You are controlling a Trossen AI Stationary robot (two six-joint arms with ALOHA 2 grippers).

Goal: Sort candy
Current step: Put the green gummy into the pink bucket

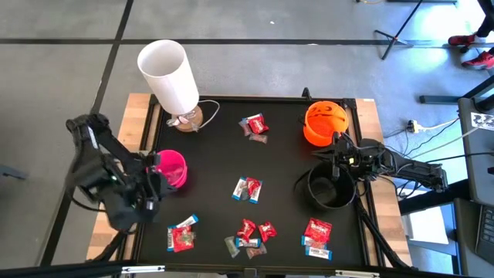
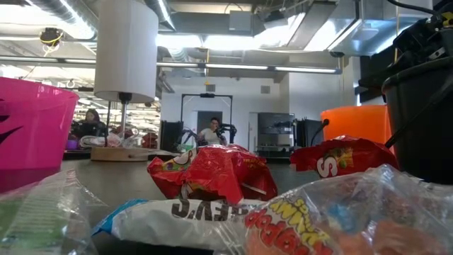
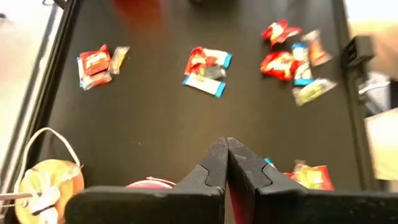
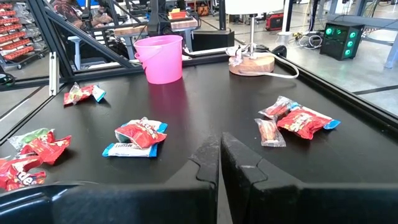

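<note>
- Progress check: honestly looks like barely anything is sorted yet. The candy is scattered in little piles all over the black table: one bunch at upper centre of the high view, one dead centre, and three more along the bottom edge.
- Can't see inside the pink bowl at left centre or the orange bowl at upper right well enough to say if anything's in them. The black bowl at right centre looks empty as far as I can tell.
- So my guess is nearly the whole job is left.
- Left gripper sits at the left edge of the high view, right beside the pink bowl. In its wrist view the fingers are pressed together with nothing between them.
- Right gripper hangs over the rim of the black bowl at right centre. Its fingers are also clenched tight, empty, not touching any candy.
- There's a white lamp on a wooden base at upper left, just standing there out of the way.
</note>
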